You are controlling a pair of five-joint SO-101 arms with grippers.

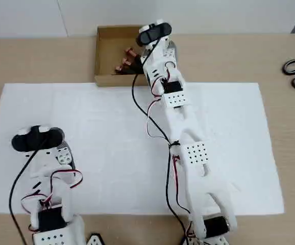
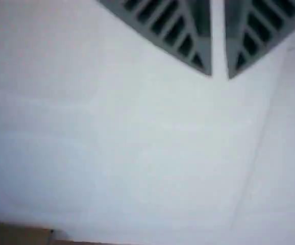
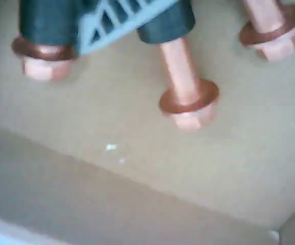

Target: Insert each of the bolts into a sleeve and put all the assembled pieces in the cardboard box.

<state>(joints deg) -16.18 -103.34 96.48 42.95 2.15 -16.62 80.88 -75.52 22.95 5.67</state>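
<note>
Bolts [image 3: 187,99]: sitting in dark sleeves [image 3: 165,23] and lying side by side on the floor of the cardboard box [image 1: 112,80]. Showing three copper heads in the right wrist view, all pointing the same way, none touching its neighbour. Resting, box and all, on the table [image 1: 35,56] just beyond the far edge of the white sheet [image 1: 112,138].

Reaching into the box with the right gripper [image 1: 143,51], low among the pieces and partly covering one of them. Not possible to tell whether gripping that piece or standing free of it. Hovering close over the sheet with the left gripper [image 2: 219,71], well apart from the box, fingers [image 2: 188,35] drawn almost together on nothing.

Looking like the delivery step, setting an assembled piece down beside the others. Calling next, probably, for letting go if anything is held. Then lifting straight up, keeping clear of the box walls and avoiding nudging the pieces already lying there.
</note>
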